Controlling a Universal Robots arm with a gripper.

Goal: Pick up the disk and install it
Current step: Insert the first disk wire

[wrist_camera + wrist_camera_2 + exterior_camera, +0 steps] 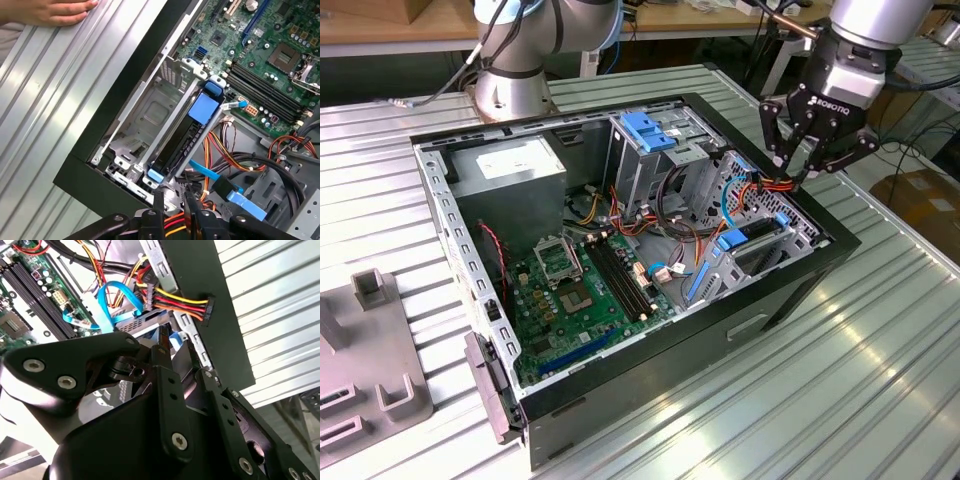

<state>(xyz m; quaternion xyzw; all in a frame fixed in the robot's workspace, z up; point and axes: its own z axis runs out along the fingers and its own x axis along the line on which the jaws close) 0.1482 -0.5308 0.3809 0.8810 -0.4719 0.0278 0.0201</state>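
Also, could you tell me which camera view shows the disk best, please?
The first wrist view: the disk shows full length in its bay, blue rail at both ends. The exterior view shows it small, among cables; in the second wrist view it is mostly hidden.

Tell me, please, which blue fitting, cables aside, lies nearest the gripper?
The blue rail on the disk, by the gripper; the latch atop the tall cage is farther.

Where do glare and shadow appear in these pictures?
Exterior view: strong glare on the ribbed table at the exterior view's right. Second wrist view: the table's slats are nearly white. First wrist view: even light; the disk sits shaded in its bay.
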